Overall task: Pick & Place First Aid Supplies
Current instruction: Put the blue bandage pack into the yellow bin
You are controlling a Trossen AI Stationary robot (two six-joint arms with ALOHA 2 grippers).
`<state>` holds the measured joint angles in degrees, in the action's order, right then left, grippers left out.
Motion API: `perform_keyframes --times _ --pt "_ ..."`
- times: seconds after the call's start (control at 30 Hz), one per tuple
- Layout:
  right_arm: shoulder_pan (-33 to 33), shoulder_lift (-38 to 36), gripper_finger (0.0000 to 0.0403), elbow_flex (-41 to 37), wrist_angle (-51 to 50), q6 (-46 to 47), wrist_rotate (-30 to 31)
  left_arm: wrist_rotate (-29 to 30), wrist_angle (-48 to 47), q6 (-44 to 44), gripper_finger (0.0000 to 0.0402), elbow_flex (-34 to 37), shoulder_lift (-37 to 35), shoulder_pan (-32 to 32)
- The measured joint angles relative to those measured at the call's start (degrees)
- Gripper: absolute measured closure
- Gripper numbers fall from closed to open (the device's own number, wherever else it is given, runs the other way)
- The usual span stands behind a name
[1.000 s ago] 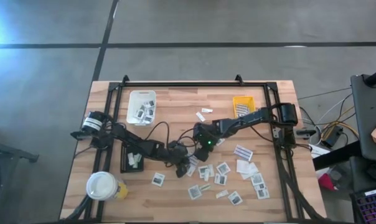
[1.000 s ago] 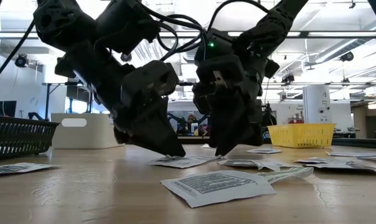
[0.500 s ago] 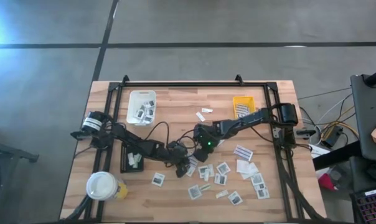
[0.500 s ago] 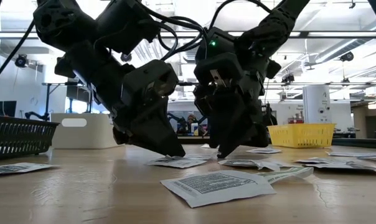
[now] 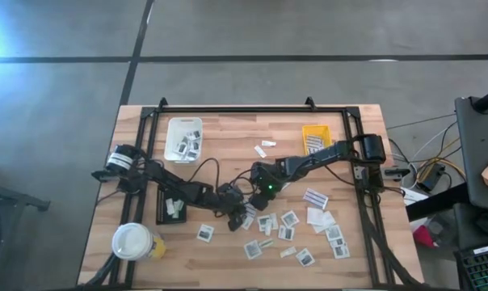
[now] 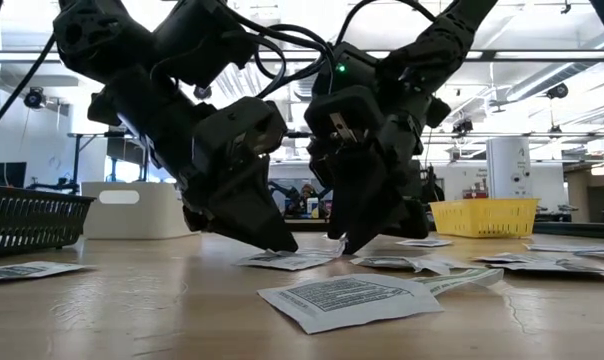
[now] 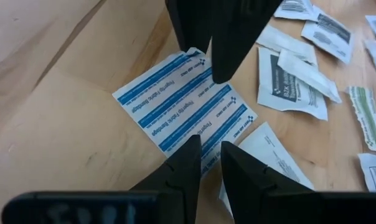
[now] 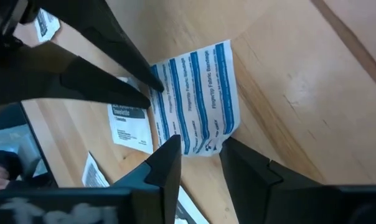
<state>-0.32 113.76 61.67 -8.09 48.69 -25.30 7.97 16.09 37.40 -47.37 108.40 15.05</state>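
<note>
A flat white bandage packet with blue stripes (image 7: 182, 102) lies on the wooden table near its middle, also in the right wrist view (image 8: 197, 99). My left gripper (image 7: 211, 149) comes at it slanting down from the table's left, its fingers a narrow gap apart at one edge. My right gripper (image 8: 200, 152) slants down from the table's right, open, its fingers standing either side of the packet's opposite corner (image 8: 206, 146). In the low view both sets of fingertips (image 6: 285, 243) (image 6: 347, 243) are down at the tabletop. More white first aid packets (image 5: 296, 234) lie scattered toward the near right. My left gripper sets its two fingertips (image 7: 194, 144) on the striped packet's edge (image 7: 208, 138), slanting down from the table's left. The packet lies on the table under them. My right gripper straddles the opposite corner; whether its fingers touch the packet, I cannot tell.
A white tray (image 5: 183, 139) with packets stands at the far left, a yellow tray (image 5: 315, 137) at the far right, a black tray (image 5: 173, 208) by the left arm. A white-lidded yellow cup (image 5: 133, 241) stands at the near left corner. A loose packet (image 6: 342, 298) lies close to the near edge.
My right gripper has rolled a little about its own pointing line while staying over the same spot. The striped packet has shifted slightly left, and its edge by my right gripper now sticks up.
</note>
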Motion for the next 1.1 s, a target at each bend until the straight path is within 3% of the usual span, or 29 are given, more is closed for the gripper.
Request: perform_keyframes --times 0.23,0.53,1.1 --pt "0.2 0.2 0.0315 -0.2 0.1 -0.5 0.0 0.4 2.9 -0.2 0.0319 0.0 0.0 0.1" --pt "0.1 0.3 0.039 -0.2 -0.3 -3.5 0.2 2.1 3.3 -2.7 0.0319 0.0 0.1 0.2" --pt "2.3 -4.0 0.0394 -0.4 -5.1 -11.5 0.6 2.5 2.0 -8.9 0.0319 0.2 -5.2 0.3"
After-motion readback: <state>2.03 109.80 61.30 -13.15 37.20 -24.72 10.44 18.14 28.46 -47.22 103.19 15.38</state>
